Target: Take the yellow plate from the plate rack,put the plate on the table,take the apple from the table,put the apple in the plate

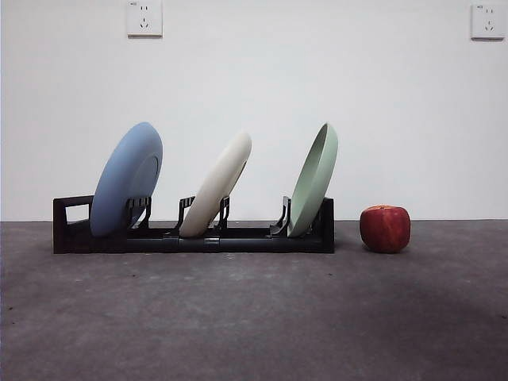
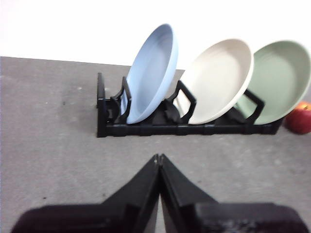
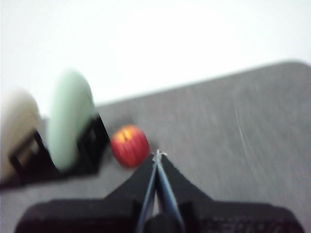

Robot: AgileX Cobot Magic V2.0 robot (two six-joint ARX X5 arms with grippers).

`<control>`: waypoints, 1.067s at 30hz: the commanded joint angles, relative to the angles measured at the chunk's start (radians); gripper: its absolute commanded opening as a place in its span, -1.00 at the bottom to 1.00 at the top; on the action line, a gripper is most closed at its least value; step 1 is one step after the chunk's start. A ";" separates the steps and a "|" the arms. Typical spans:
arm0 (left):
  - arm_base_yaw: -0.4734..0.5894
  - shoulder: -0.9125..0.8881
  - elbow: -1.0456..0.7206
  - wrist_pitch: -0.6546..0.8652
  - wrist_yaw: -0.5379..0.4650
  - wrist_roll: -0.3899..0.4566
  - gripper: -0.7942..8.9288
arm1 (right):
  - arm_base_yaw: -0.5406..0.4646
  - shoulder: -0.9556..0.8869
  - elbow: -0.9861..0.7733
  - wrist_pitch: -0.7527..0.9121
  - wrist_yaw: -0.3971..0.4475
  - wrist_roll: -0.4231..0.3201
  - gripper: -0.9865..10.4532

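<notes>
The long black plastic plate rack stands on the dark grey mottled tabletop, and the matte cream round plate leans in its middle slot, between a light blue plate and a pale green plate. It looks stiff, light and smooth (probably slippery), so its exposed upper rim seems the best hold. The deep red apple sits just beside the rack's green-plate end. The left end effector and right end effector are both closed and empty, short of the rack.
</notes>
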 commanded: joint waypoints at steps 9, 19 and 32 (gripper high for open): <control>0.003 0.173 0.311 -0.188 0.203 -0.021 -0.85 | 0.000 0.259 0.401 -0.346 -0.180 -0.097 -0.85; 0.002 0.408 0.674 -0.535 0.373 0.138 -0.85 | 0.014 0.496 0.764 -0.724 -0.278 -0.259 -0.85; -0.066 0.502 0.838 -0.659 0.389 0.182 -0.85 | 0.014 0.586 0.932 -0.912 -0.352 -0.304 -0.84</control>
